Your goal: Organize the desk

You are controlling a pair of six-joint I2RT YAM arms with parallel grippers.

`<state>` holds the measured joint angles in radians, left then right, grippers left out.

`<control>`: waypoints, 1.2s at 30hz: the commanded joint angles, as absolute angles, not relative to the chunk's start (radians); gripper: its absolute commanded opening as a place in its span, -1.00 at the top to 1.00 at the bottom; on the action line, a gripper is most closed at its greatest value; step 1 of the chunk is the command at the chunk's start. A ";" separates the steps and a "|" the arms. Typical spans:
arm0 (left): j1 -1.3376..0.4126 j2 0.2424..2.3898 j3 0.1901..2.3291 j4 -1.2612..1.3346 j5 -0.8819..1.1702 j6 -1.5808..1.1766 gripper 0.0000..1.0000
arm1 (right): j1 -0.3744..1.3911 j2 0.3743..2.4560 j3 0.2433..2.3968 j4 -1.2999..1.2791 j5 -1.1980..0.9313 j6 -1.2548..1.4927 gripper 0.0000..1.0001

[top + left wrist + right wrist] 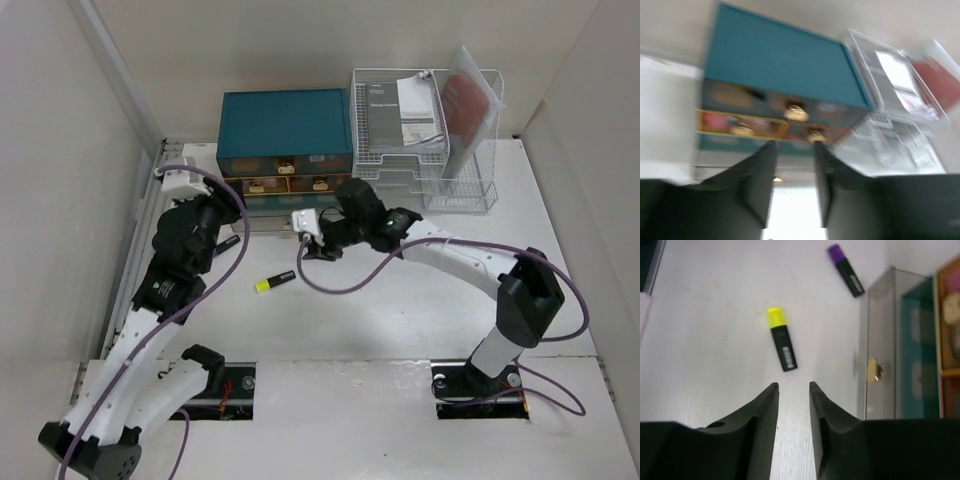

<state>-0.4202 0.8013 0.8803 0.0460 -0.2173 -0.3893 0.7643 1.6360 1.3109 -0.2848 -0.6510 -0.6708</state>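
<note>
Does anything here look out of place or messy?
Yes. A yellow highlighter and a purple one lie loose on the desk, and the teal chest's bottom drawer stands pulled out.

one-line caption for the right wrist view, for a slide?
Right gripper hovers empty above the desk, a yellow-capped highlighter just ahead and a purple-capped one beyond.

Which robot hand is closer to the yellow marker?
The right. The right gripper hovers just behind the yellow marker, empty. The left gripper is farther off, up facing the teal drawer chest.
</note>
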 commanded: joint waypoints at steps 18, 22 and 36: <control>-0.425 0.405 0.680 0.008 -0.782 -0.187 -0.96 | 0.974 2.080 1.630 -0.413 -0.428 -0.842 -0.05; -0.425 0.393 0.670 0.008 -0.770 -0.187 -0.96 | 0.974 2.149 1.686 -0.411 -0.410 -0.799 -0.07; -0.425 0.354 0.670 0.008 -0.739 -0.187 -0.96 | 0.974 2.267 1.788 -0.523 -0.419 -0.778 -0.10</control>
<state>-0.4240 0.3664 0.6777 -0.0204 -0.7479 -0.1989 0.9695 2.2417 1.7351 -0.4805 -0.4122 -0.7860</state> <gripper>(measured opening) 0.982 0.547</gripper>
